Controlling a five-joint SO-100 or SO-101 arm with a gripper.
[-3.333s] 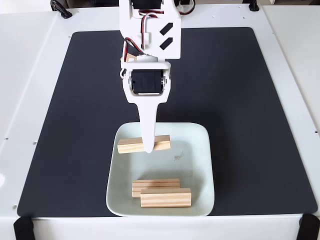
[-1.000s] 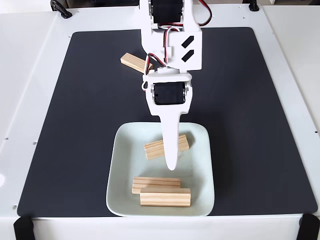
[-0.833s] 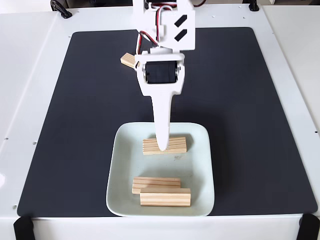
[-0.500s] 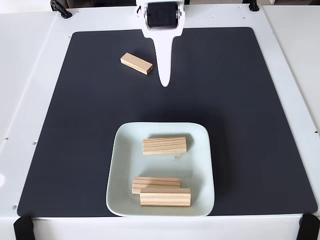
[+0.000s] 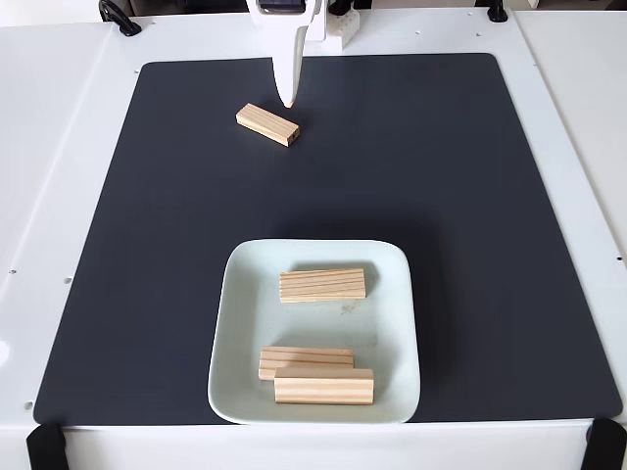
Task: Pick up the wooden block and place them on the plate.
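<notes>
A pale mint-white square plate (image 5: pixel 243 313) sits on the near part of the black mat. Three wooden blocks lie in it: one (image 5: pixel 322 284) across the upper middle and two (image 5: pixel 306 357) (image 5: pixel 324 387) close together at the near edge. Another wooden block (image 5: pixel 267 124) lies aslant on the mat at the far left-centre. My gripper (image 5: pixel 289 98) hangs at the top edge, its white fingertip just up and right of that block, apart from it. Nothing is held. Just one finger shows, so the gap between the jaws is hidden.
The black mat (image 5: pixel 490 196) covers most of a white table (image 5: pixel 59 147). Black clamps (image 5: pixel 44 446) (image 5: pixel 605 441) sit at the near corners, and a black cable (image 5: pixel 118 15) lies at the far left. The arm's base (image 5: pixel 333 20) is at the top centre.
The gripper left a block lying flat in the plate, rose and drew back to the far side of the mat, then shifted left toward the loose block.
</notes>
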